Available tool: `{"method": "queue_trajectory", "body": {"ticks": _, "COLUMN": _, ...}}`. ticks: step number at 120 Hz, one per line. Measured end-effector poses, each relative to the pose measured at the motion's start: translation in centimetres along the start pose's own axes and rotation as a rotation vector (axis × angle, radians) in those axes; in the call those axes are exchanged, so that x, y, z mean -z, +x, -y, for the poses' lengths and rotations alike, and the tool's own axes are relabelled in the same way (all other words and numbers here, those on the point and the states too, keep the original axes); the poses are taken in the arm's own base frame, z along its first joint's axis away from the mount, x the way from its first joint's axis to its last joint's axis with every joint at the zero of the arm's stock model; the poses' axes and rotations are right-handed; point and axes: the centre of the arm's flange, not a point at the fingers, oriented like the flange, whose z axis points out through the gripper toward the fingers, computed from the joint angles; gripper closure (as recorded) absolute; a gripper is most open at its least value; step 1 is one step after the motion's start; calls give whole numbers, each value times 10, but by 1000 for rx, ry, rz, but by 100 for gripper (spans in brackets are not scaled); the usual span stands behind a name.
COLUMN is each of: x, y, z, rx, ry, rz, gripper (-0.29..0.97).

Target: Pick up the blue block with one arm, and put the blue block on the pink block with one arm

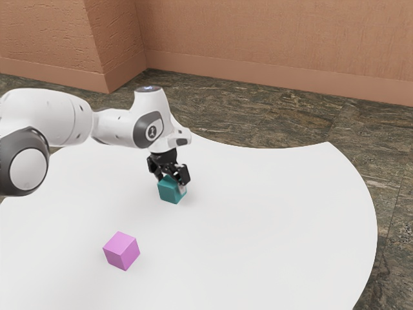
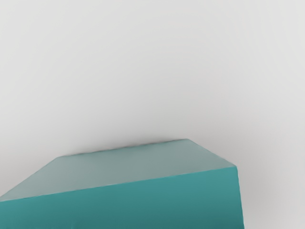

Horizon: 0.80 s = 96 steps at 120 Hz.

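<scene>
White round bench (image 1: 277, 213) over a stone floor (image 1: 290, 116) carried the blue block (image 1: 169, 192), which rested there with the end effector (image 1: 171, 183) down at its top, though whether it was gripped could not be told. The pink block (image 1: 121, 250) sat well apart, at seven o'clock from it.

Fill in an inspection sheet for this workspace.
Surface: white table with a rounded edge.
Job's things: blue block, teal in shade, under the gripper; pink block apart from it, nearer the camera, nothing on it.
Clutter: nothing seen.
Grippers: gripper down at the blue block's top; grip cannot be told.
Cables: nothing seen.
Surroundings: dark marbled floor, tan wall.
</scene>
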Motion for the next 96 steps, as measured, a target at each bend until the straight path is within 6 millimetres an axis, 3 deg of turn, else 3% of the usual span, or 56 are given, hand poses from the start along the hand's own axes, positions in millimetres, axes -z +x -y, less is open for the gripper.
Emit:
{"method": "queue_trajectory", "body": {"ticks": 18, "x": -9, "y": -2, "z": 6, "rx": 28, "ry": 12, "rz": 16, "gripper": 14}}
{"method": "queue_trajectory", "body": {"ticks": 48, "x": -8, "y": -1, "z": 5, "rx": 48, "ry": 24, "rz": 15, "gripper": 29}}
{"method": "queue_trajectory", "body": {"ticks": 69, "x": 14, "y": -2, "z": -4, "rx": 49, "ry": 32, "rz": -11, "gripper": 31}}
{"method": "queue_trajectory", "body": {"ticks": 81, "x": 53, "y": -32, "z": -14, "rx": 55, "ry": 40, "rz": -25, "gripper": 31}}
{"method": "queue_trajectory", "body": {"ticks": 96, "x": 91, "y": -101, "z": -31, "rx": 68, "ry": 48, "rz": -16, "gripper": 31}}
